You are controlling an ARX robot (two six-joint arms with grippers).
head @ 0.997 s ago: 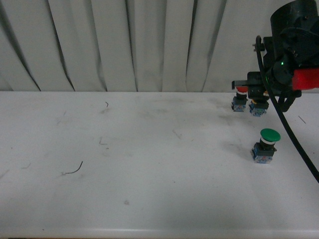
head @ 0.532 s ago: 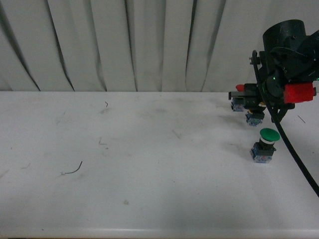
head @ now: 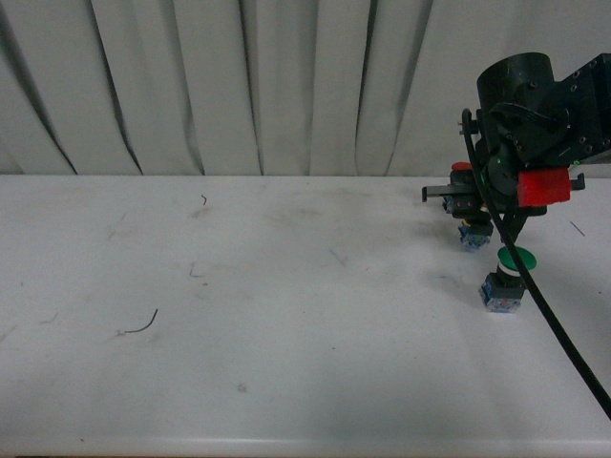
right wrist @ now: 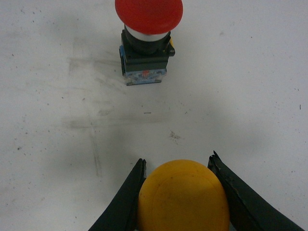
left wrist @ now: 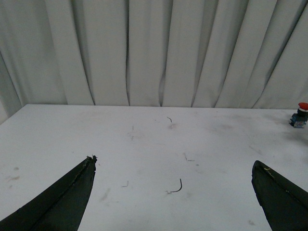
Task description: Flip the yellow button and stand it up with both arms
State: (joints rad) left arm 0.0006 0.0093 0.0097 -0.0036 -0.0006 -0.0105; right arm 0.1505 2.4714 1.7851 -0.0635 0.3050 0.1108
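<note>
one yellow button (right wrist: 183,198) gripped, one red (right wrist: 147,45), one green (head: 502,291)

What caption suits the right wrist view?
The right claw grips the yellow button by its cap; the red button stands upright on the white table nearby.

In the front view the right arm (head: 535,95) covers nearly all of the yellow button (head: 472,238) — only its blue block shows below the black housing — and hides the right jaws altogether. The red button (head: 461,168) behind shows as a mere sliver of red. A black cable (head: 549,320) crosses the cap of the green button (head: 500,292) and runs off the frame; the arm itself is cut by the right edge. In the right wrist view the yellow cap runs off the picture's edge and hides its own body. In the left wrist view the left jaws are two dark tips, cut off — the distant red button is too small for detail.
</note>
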